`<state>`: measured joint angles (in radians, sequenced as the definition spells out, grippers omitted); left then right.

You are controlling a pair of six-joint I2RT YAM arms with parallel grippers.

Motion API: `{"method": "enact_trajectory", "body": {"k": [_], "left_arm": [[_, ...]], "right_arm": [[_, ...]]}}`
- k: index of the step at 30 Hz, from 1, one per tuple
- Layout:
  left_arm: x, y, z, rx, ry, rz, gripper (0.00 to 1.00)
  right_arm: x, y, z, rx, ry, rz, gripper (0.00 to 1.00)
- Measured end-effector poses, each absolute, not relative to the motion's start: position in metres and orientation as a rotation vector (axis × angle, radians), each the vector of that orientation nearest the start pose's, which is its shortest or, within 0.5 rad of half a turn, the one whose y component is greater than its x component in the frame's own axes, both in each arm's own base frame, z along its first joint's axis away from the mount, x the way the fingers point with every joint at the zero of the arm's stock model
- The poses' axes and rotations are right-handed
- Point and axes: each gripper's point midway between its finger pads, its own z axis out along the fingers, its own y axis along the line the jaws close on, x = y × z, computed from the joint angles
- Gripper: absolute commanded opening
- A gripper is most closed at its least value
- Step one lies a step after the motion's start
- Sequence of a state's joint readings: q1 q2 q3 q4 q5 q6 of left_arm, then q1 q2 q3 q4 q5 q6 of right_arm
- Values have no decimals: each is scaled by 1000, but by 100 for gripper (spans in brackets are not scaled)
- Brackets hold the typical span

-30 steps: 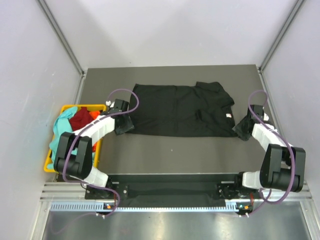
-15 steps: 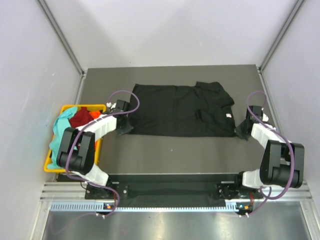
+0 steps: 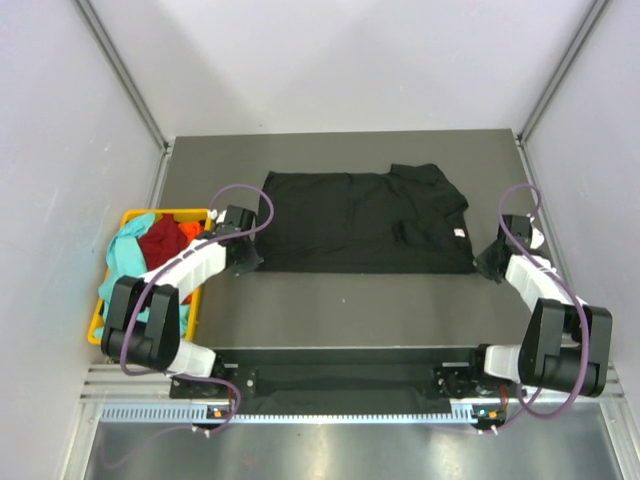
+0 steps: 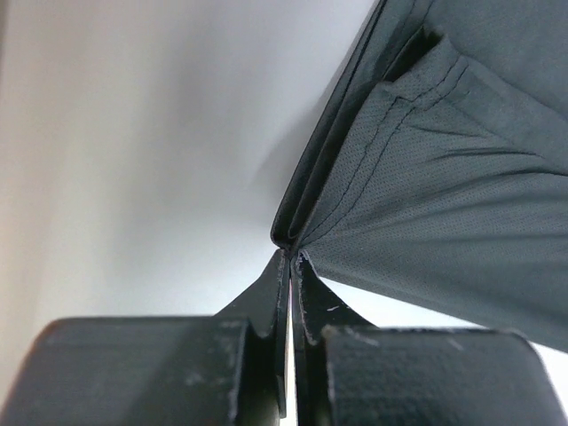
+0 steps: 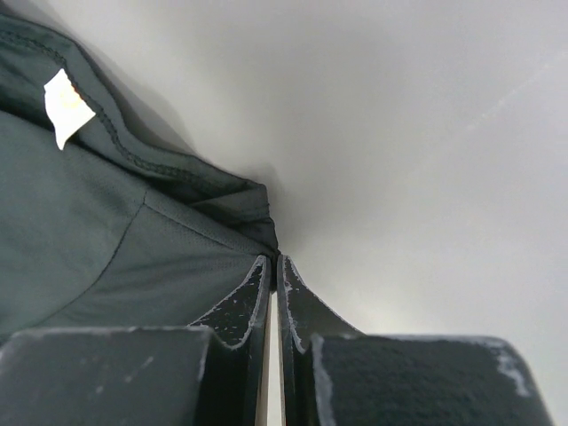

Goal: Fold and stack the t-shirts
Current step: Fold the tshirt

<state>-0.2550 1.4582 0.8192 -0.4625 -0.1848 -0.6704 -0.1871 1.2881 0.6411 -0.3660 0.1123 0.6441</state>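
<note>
Grey tabletop (image 3: 340,300) had your black t-shirt (image 3: 360,225) spread flat across its far half, hem end to the left and collar end to the right. Off at the left edge sat the yellow basket (image 3: 95,325), with the teal shirt (image 3: 122,255) hanging over its rim and the red shirt (image 3: 160,238) and orange shirt (image 3: 188,230) bunched inside.

You had the left gripper (image 4: 289,257) down at the black t-shirt's near left corner, jaws squeezed together with the hem corner pinched right at the tips. Your right gripper (image 5: 272,262) was at the near right corner, same deal, clamped tight on a bit of black fabric by the collar. The little white neck label (image 5: 67,106) lay on the cloth just left of that pinch.
</note>
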Motion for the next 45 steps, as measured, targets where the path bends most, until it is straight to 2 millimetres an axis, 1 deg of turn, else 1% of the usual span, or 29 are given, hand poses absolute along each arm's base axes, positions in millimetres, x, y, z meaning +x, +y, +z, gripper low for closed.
{"method": "enact_trajectory", "body": {"k": [6,10,11,12,13,14,16,17,18,19,21,23,25,27,28,29,30,31,32,33,35,36,37,38,40,42,43,45], "left_arm": [[267,-70,33,-624,2599,-100,0],[252,-75,29,-621,2615,-127,0],[249,-76,29,-618,2620,-133,2],[245,-77,28,-615,2624,-137,7],[243,-78,27,-613,2627,-140,17],[240,-79,28,-611,2630,-144,21],[237,-79,29,-618,2633,-143,29],[236,-78,30,-618,2632,-138,32],[234,-77,31,-617,2635,-133,35],[233,-75,33,-613,2637,-121,41],[236,-72,45,-595,2636,-92,45],[254,-74,68,-564,2588,-104,46],[282,-80,104,-521,2515,-138,47],[321,-90,149,-474,2417,-185,44],[341,-94,168,-449,2372,-201,44],[358,-97,184,-432,2329,-215,43],[375,-100,196,-414,2297,-223,42],[392,-102,203,-397,2276,-231,41],[404,-102,206,-390,2264,-237,41],[415,-102,203,-384,2270,-240,40],[442,-100,191,-388,2283,-249,40],[456,-98,180,-388,2298,-252,40],[467,-96,169,-389,2311,-250,43],[478,-94,156,-384,2329,-248,44],[494,-91,127,-353,2379,-238,45],[507,-90,105,-319,2418,-228,45],[513,-89,95,-299,2433,-220,46],[525,-91,82,-262,2449,-213,45]], "right_arm": [[259,-50,24,1103,2375,7,0],[245,-51,20,1131,2386,-5,0],[242,-51,21,1132,2381,-5,0],[240,-51,22,1131,2379,-5,3],[238,-51,23,1131,2375,-4,6],[237,-51,24,1129,2373,-5,9],[235,-51,25,1125,2373,-5,19],[234,-51,25,1122,2379,-9,28],[233,-51,25,1123,2386,-11,32],[229,-50,25,1125,2402,-17,35],[227,-49,29,1132,2417,-18,42],[232,-47,39,1129,2417,7,45],[247,-45,57,1122,2384,58,48],[266,-42,80,1097,2334,107,50],[276,-40,91,1083,2306,136,50],[288,-37,104,1059,2275,170,50],[301,-33,116,1030,2246,207,50],[315,-27,128,995,2219,248,51],[330,-21,137,962,2204,284,50],[344,-15,144,931,2194,313,50],[371,-3,151,875,2196,357,50],[389,4,153,841,2202,380,50],[402,10,152,818,2213,396,50],[415,16,149,796,2226,410,50],[443,29,144,754,2239,442,50],[461,39,136,725,2248,463,50],[466,43,132,718,2256,460,50],[476,52,125,698,2271,461,48]]}}
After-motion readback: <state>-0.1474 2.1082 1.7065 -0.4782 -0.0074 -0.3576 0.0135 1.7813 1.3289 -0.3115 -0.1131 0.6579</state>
